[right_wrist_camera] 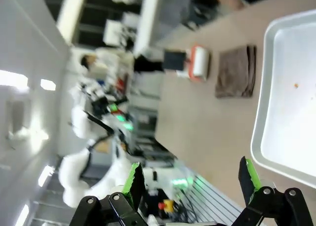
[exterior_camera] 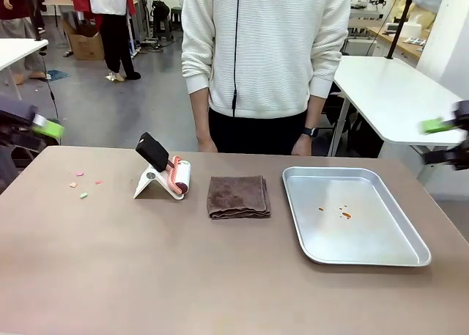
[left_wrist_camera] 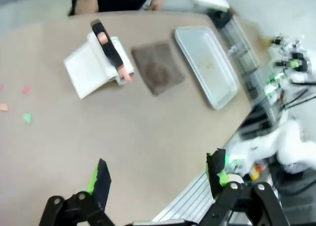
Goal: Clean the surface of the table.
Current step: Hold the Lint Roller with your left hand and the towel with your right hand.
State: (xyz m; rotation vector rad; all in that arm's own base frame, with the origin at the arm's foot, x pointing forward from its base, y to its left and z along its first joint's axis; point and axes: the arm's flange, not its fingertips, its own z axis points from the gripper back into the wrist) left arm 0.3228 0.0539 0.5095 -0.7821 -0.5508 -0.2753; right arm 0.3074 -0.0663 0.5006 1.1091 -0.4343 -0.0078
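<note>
Front view, from where I stand: the table spreads between the arms and the person. Both pincers hang spread wide and empty, left gripper at nine o'clock, right gripper at three. I count four scraps at ten o'clock, one lint roller, one folded cloth and one tray. I'd grip the cloth flat and sweep the scraps together.

Black jaws, green pads, person in white ribbed sweater, black wristwatch
</note>
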